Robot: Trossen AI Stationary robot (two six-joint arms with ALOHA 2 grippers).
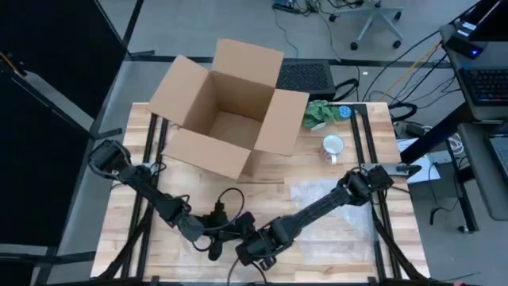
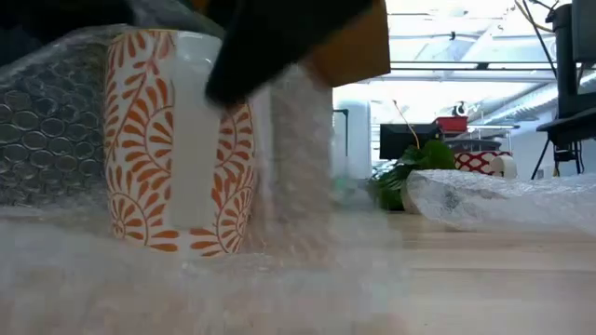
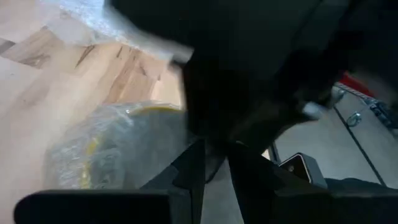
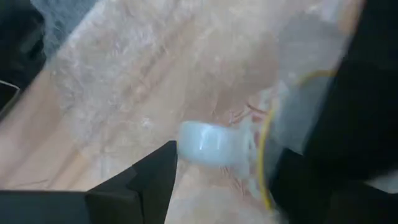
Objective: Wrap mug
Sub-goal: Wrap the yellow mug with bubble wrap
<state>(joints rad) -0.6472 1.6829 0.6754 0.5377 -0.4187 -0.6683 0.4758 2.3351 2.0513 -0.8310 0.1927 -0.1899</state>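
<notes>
Wooden slat table [image 1: 333, 258] is sitting in a lab with cables and a chair base on the floor behind. Orange-leaf-patterned mug [image 2: 177, 140] is standing upright at the near edge of the table, with bubble wrap [image 2: 47, 121] rising around it and spreading over the boards. Right gripper [image 1: 258, 250] is hovering at the near centre edge right over that mug, its fingers straddling the mug's white handle [image 4: 208, 144] with a clear gap between them, not visibly clamping. Left gripper [image 1: 216, 238] is sitting just left of it, touching the wrap bundle; can't tell how far its fingers are apart. Second white mug [image 1: 332, 147] is standing upright at the far right, well apart. Green plant [image 1: 320, 114] is sitting just beyond it. Open cardboard box [image 1: 226, 111] is taking up the far left-centre of the table.
</notes>
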